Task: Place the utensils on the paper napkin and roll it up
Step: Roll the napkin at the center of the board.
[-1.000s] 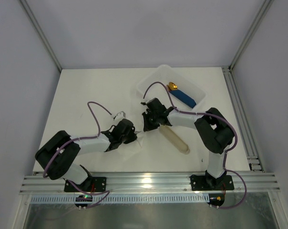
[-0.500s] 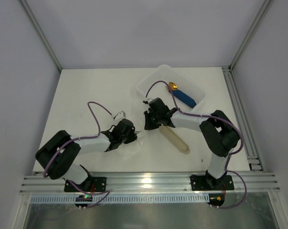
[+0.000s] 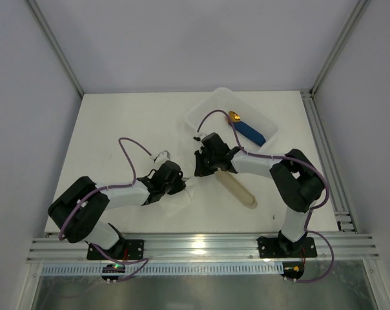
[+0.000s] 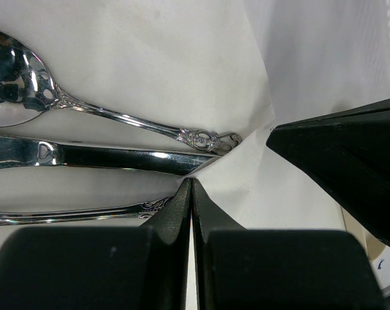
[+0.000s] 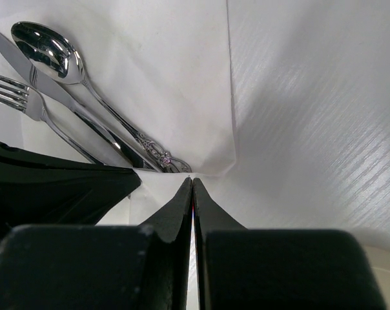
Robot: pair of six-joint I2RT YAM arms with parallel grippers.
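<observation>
**Both grippers shut at the napkin's edge, cutlery lying on the sheet**

Since a second ago, the top view shows the right arm's elbow has shifted outward to the right. The right gripper (image 3: 199,169) has risen slightly. Over the last half second almost nothing has changed. The left gripper (image 3: 187,183) sits where it was, near the table's centre, tip to tip with the right one.

The utensils (image 4: 104,157) lie side by side on the paper napkin (image 4: 150,51). They are a spoon, a knife and a fork, with their ornate handle ends pointing toward both grippers. In the right wrist view the spoon bowl and fork tines are at the far end of the sheet.

The left gripper's fingers are pressed together, their tip right at a raised fold of the napkin by the handle ends. The right gripper's fingers are likewise together, their tip touching the napkin's near edge. Whether either pair has paper caught between them cannot be told.

The white plastic tray (image 3: 221,100) stands at the far right of the table. It holds one blue-handled, gold-tipped piece (image 3: 248,132). A beige oblong sleeve (image 3: 237,189) lies on the table outside the tray, just beside the right forearm.
</observation>
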